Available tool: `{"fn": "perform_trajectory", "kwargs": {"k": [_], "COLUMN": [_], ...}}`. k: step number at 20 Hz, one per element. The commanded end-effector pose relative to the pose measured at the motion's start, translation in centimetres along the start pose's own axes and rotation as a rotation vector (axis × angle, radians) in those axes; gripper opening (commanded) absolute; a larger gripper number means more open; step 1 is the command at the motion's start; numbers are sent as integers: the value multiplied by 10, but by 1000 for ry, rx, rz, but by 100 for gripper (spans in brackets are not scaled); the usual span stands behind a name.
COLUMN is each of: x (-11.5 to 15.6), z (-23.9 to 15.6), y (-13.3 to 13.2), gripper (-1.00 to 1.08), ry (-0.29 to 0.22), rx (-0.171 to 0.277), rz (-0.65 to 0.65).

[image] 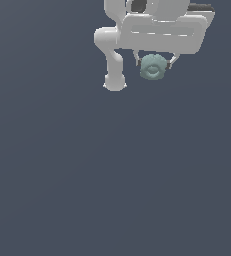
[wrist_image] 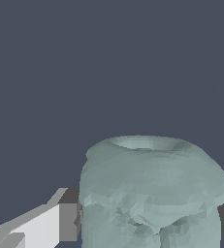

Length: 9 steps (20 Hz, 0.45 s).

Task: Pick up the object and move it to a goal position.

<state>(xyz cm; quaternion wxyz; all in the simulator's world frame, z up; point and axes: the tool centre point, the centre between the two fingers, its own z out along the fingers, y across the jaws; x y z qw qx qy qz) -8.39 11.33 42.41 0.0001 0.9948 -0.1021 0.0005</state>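
Carry step, seemingly: gripper (image: 153, 64) clamped on the teal blob (image: 152, 67), 1 finger (wrist_image: 67, 222) pressed to each side, high in the exterior view; next, steady travel to the goal, none visible

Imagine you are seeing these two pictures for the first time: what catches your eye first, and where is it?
The pale teal lumpy object stands out first, the only colour against the plain dark grey ground, near the top of the exterior view just under the white gripper. In the wrist view it fills the lower part of the picture, with a grey fingertip pad at each side of it. Next comes the bulky white arm on the exterior view's left of the object.
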Motion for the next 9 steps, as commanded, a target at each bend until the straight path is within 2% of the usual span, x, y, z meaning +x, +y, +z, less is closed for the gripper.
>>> {"fn": "perform_trajectory", "kwargs": {"k": [1, 9], "x": [-1, 0], "z": [-7, -7], "y": [-2, -2], "gripper": [-100, -100], "ry": [-1, -1], "rx": [0, 0], "rz": [0, 0]}}
